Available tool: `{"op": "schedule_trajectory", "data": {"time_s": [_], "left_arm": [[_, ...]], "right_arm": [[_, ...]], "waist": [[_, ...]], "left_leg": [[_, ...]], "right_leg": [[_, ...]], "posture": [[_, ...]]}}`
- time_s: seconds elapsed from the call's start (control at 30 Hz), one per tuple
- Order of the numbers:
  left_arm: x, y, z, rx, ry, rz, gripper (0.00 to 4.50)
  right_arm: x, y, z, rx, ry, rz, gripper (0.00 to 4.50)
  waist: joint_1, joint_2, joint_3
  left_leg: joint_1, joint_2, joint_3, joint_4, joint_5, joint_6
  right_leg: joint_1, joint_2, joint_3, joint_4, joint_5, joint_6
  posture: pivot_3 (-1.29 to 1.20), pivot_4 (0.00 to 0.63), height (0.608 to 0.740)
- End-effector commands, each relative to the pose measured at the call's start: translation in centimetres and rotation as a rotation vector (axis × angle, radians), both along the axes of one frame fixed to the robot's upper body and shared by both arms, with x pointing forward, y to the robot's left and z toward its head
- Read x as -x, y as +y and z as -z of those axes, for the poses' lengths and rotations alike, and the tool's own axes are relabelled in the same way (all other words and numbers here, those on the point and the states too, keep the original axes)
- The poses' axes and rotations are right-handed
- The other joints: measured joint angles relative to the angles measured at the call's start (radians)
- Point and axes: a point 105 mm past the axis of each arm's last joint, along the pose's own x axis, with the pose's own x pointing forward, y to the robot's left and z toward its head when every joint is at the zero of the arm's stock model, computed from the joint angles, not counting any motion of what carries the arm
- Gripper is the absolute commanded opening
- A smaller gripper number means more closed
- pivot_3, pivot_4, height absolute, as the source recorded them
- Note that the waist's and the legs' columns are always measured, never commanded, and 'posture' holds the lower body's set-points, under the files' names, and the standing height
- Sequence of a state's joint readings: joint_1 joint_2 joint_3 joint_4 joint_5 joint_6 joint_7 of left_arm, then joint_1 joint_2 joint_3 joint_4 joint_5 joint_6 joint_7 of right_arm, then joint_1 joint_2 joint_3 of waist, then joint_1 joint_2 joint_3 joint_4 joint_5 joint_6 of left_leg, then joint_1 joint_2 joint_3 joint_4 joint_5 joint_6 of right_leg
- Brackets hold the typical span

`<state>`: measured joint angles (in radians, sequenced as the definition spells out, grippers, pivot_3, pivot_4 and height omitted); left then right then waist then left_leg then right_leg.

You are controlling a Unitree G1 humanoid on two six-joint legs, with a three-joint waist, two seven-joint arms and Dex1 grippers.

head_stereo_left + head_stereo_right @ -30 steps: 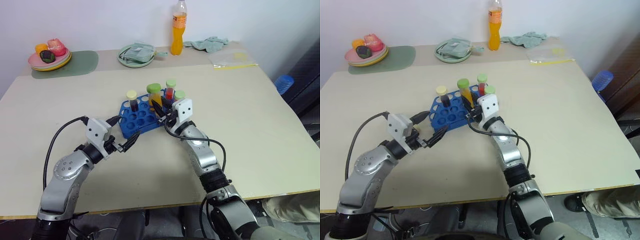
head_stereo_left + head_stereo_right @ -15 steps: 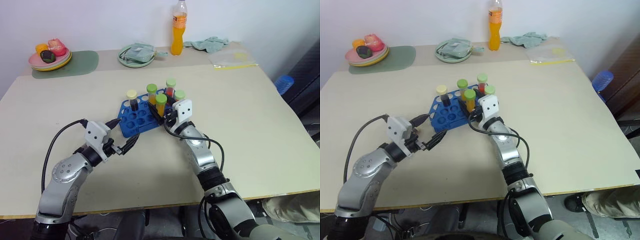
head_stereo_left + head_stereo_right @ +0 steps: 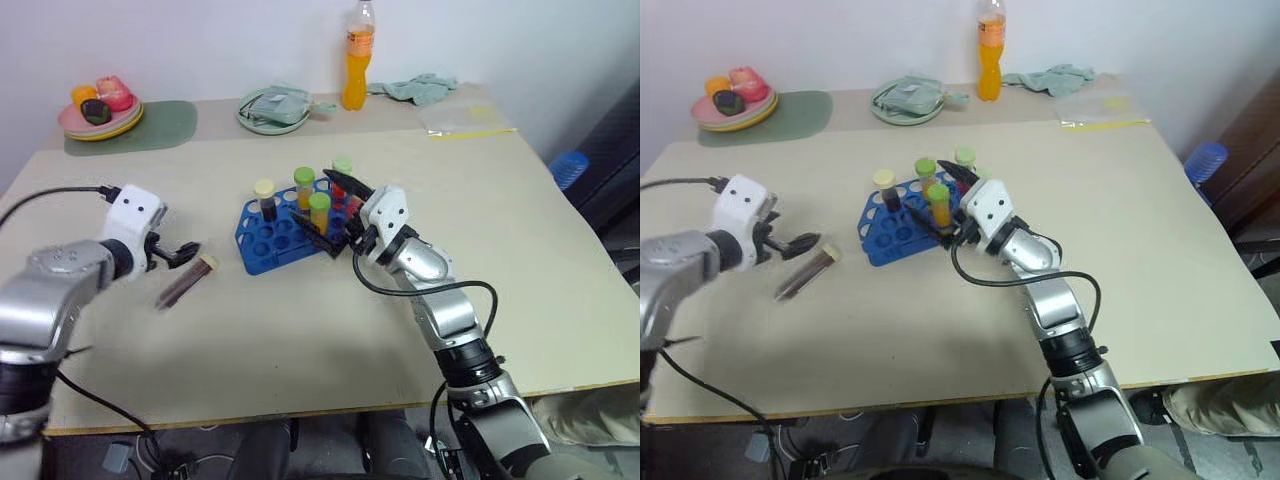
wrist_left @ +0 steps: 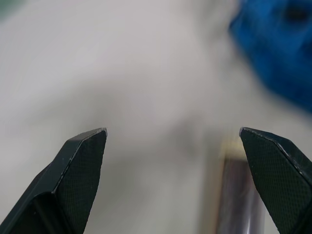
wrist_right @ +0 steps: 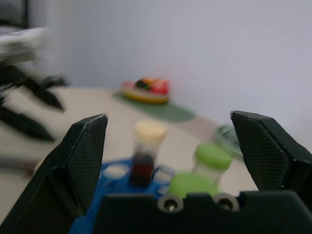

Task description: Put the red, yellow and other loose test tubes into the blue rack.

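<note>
The blue rack [image 3: 262, 243] stands mid-table with several capped tubes upright in it: a dark one with a cream cap [image 3: 265, 196], two yellow ones with green caps [image 3: 320, 209] and two red ones [image 3: 342, 172]. A dark loose tube with a cream cap [image 3: 184, 283] lies on the table left of the rack. My left gripper [image 3: 176, 254] hovers open just above and beside that tube's capped end, holding nothing. At the rack's right end my right gripper [image 3: 330, 210] is open, its fingers spread around the nearest tubes without gripping any.
A plate of fruit [image 3: 98, 118] on a green mat sits at the far left corner. A green plate with a cloth [image 3: 273, 108], an orange drink bottle [image 3: 356, 60], a crumpled cloth [image 3: 420, 88] and a plastic bag [image 3: 465, 120] line the far edge.
My right gripper let go of the yellow green-capped tube into the rack, opened and drew back slightly. My left arm swung left, uncovering the dark tube lying on the table.
</note>
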<state>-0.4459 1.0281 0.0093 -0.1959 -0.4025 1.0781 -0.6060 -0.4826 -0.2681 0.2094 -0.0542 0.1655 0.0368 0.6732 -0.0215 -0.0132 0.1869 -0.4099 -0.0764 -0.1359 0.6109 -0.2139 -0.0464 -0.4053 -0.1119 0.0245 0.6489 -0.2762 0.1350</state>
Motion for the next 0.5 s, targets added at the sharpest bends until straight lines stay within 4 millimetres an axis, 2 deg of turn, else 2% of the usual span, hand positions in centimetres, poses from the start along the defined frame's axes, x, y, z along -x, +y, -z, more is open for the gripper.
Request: {"op": "schedule_trajectory", "data": {"time_s": [0.03, 0.13, 0.3, 0.33, 0.37, 0.5], "left_arm": [[0.5, -0.5, 1.1, 0.015, 0.227, 0.035, 4.50], [0.3, -1.0, 1.7, -0.026, 0.316, 0.071, 4.50], [-0.5, -1.1, 3.6, -0.133, 0.399, 0.094, 4.50], [-0.7, -1.1, 3.7, -0.141, 0.399, 0.082, 3.94], [-0.9, -1.0, 3.8, -0.147, 0.397, 0.078, 3.65], [-0.9, -0.4, 3.9, -0.149, 0.397, 0.055, 1.61]], "right_arm": [[3.9, -0.3, 0.8, 0.152, 0.087, -0.239, 4.47], [6.1, -1.4, 2.1, 0.288, 0.148, -0.337, 4.47], [6.3, -1.6, 2.4, 0.317, 0.153, -0.313, 4.47], [6.3, -1.5, 2.4, 0.313, 0.153, -0.305, 4.50], [6.3, -1.4, 2.5, 0.311, 0.149, -0.298, 4.50], [6.4, -1.2, 2.6, 0.300, 0.152, -0.284, 4.50]], "waist": [[0.004, 0.001, 0.000], [-0.001, 0.000, 0.001], [-0.019, 0.000, 0.001], [-0.019, 0.000, 0.001], [-0.019, 0.000, 0.001], [-0.019, -0.001, 0.001]], "left_leg": [[0.000, 0.000, 0.000, 0.000, 0.000, 0.000], [0.000, 0.000, 0.000, 0.001, 0.000, 0.001], [0.000, 0.002, 0.001, 0.000, 0.000, 0.001], [0.000, 0.002, 0.001, 0.000, 0.000, 0.001], [0.000, 0.002, 0.000, 0.000, 0.000, 0.001], [0.000, 0.002, 0.000, 0.000, 0.000, 0.001]], "right_leg": [[0.000, 0.000, 0.000, 0.000, 0.000, 0.000], [0.001, 0.000, 0.000, 0.000, 0.000, 0.000], [0.000, 0.002, 0.000, 0.000, 0.000, 0.000], [0.000, 0.001, 0.000, 0.000, -0.001, 0.000], [0.000, 0.001, 0.000, 0.000, -0.001, 0.000], [0.000, 0.001, 0.000, 0.000, -0.001, 0.000]], "posture": [[0.00, 0.150, 0.740], [0.00, 0.150, 0.740], [0.00, 0.150, 0.740], [0.00, 0.150, 0.740], [0.00, 0.150, 0.740], [0.00, 0.150, 0.740]]}}
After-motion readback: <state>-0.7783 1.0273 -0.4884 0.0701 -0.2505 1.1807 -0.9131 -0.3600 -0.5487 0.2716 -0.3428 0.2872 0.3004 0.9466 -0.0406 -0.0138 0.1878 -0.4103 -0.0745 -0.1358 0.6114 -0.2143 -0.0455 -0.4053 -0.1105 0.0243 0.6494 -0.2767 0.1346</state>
